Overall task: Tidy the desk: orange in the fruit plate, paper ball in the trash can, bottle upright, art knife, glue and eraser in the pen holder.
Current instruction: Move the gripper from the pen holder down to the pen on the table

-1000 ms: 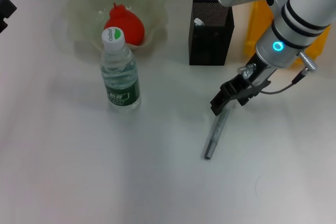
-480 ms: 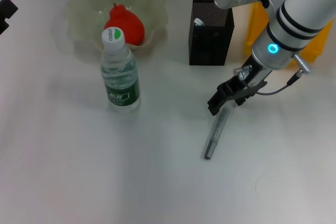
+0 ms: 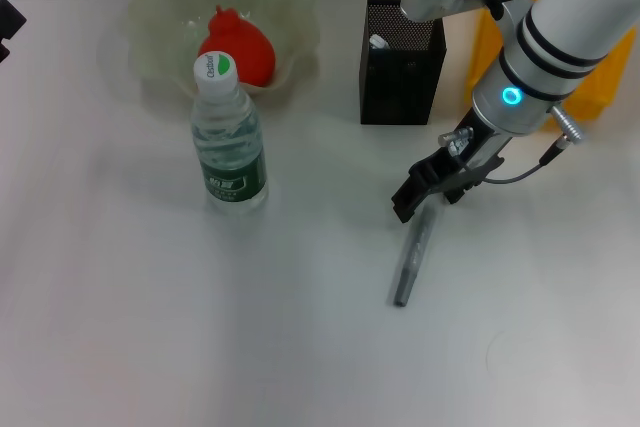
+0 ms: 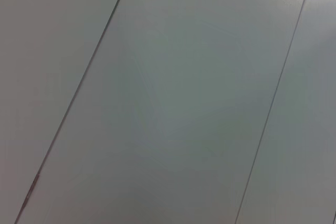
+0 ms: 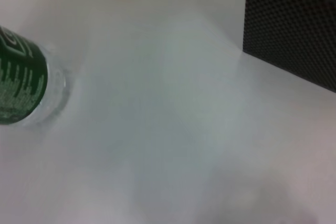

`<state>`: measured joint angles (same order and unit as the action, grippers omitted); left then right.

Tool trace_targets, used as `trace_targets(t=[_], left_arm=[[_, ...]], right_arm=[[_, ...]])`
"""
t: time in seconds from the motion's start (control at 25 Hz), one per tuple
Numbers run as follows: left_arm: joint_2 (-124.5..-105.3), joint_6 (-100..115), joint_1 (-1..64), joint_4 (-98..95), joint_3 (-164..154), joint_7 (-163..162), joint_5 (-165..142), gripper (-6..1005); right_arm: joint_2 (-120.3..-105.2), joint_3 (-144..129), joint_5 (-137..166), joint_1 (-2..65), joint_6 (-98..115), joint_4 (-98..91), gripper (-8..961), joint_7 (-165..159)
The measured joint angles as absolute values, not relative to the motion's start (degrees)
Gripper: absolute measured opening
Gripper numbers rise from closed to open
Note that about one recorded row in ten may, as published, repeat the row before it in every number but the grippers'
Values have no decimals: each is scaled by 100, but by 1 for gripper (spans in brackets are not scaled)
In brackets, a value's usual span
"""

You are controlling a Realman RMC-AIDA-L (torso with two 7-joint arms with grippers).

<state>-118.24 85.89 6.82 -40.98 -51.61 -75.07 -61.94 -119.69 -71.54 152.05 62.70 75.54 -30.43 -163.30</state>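
The art knife, a slim grey stick, lay flat on the white tabletop, in front of the pen holder. The right tool hung just over its far end; it was spread open. The bottle stood upright before the fruit plate, which held the orange. The trash can stood behind the right arm. The left tool sat parked at the tabletop's far left edge.

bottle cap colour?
White, with green print, on the bottle cap; head view shows it best.
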Motion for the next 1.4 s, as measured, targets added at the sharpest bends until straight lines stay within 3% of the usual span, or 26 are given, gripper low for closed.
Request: trace_targets(t=[0.36, 0.84, 1.24, 1.4], left_arm=[[-11829, 8594, 685, -4095, -5155, -7505, -6196, 738], [-11832, 8608, 701, -4095, -5150, -7505, -6196, 739], [-11841, 8613, 686, -4095, -5150, -7489, -6197, 738], [-11841, 8614, 685, -4095, -5150, -7488, -6197, 738]], right_arm=[[-11971, -7229, 15231, 6336, 7498, -2971, 730, -16342], [-11971, -7242, 15235, 6417, 7433, -2848, 526, -16342], [-11963, -7242, 15241, 6434, 7389, -2795, 476, -16333], [-11956, -7242, 15241, 6420, 7389, -2795, 372, -16333]])
